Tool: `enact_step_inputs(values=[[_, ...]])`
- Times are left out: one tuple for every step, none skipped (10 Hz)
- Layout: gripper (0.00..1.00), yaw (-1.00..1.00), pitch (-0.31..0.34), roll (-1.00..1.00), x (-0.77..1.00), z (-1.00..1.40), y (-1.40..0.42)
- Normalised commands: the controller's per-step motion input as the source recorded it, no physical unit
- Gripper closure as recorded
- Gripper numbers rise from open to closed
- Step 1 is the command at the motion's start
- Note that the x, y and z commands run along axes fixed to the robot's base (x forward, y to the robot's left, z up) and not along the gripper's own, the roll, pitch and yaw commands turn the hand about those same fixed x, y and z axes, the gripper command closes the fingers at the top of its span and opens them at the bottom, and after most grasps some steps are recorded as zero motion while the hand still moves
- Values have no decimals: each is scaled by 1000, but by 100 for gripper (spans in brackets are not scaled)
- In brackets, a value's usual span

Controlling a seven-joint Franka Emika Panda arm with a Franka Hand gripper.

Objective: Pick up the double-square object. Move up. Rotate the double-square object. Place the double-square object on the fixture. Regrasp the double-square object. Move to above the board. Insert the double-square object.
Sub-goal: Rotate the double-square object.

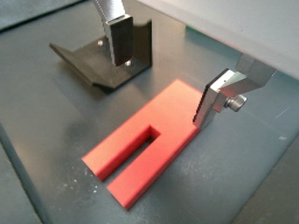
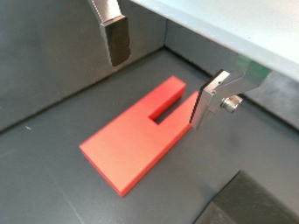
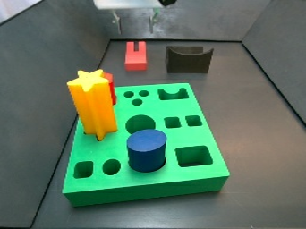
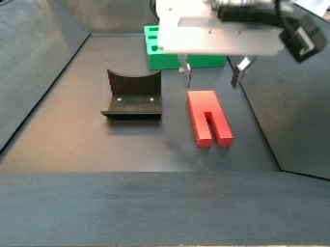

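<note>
Hovering hand (image 4: 210, 75) spread above flat double-square object (image 4: 207, 118), board (image 3: 191, 174) seen in side views only

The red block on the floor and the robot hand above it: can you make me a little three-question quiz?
1. True or false: the gripper is holding the double-square object.
2. What stands beside the double-square object: (a) the fixture, (b) a bowl, (c) a cup?
3. Which blue piece sits in the board?

Key: 1 false, the open fingers hang above it as it lies flat. 2 (a). 3 the blue cylinder.
</note>
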Motion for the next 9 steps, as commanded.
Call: enact_step_inputs(values=[[0,1000,0,0,0,0,0],[0,1000,0,1,-2,-142,-2],[0,1000,0,3,12,-280,4],[0,1000,-2,3,43,-217,6],[0,1000,-3,2,35,-107,1],[0,1000,-3,1,28,-72,1],[0,1000,-4,1,26,-50,1],[0,1000,-4,1,26,-49,1],[0,1000,-4,1,28,-45,1]])
